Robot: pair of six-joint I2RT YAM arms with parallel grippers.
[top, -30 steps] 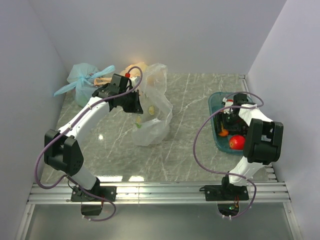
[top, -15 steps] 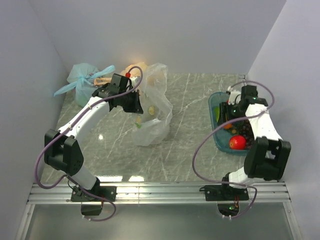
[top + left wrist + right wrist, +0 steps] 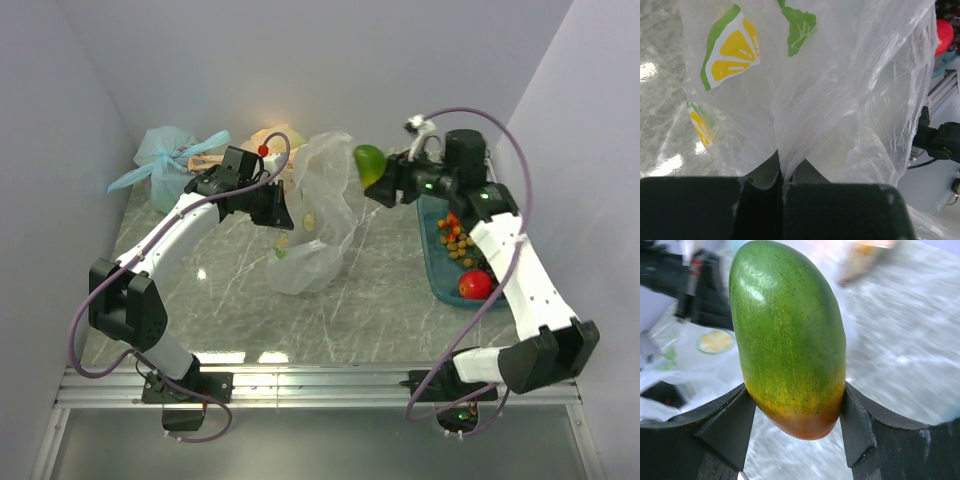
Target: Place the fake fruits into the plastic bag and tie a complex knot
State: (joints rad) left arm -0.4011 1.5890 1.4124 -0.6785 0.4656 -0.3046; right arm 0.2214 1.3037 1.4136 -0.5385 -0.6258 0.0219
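Observation:
A clear plastic bag (image 3: 318,215) printed with lemon slices stands near the table's middle. My left gripper (image 3: 281,215) is shut on the plastic bag's left edge, and the film (image 3: 805,100) bunches between its jaws. My right gripper (image 3: 378,180) is shut on a green mango (image 3: 368,162) with an orange tip, held in the air just right of the bag's top. That mango (image 3: 790,335) fills the right wrist view, pressed between both fingers (image 3: 730,425). More fake fruits, a red one (image 3: 476,285) and small orange pieces (image 3: 457,240), lie in the teal tray (image 3: 437,282).
A tied light blue bag (image 3: 168,165) and an orange-yellow bag (image 3: 275,138) sit at the back left by the wall. The teal tray stands along the right wall. An aluminium rail (image 3: 320,380) runs along the near edge.
My right arm rose from the teal tray and swung left with the green mango, now beside the bag's top. The bag's upper part has shifted a little to the right. The left arm stayed still.

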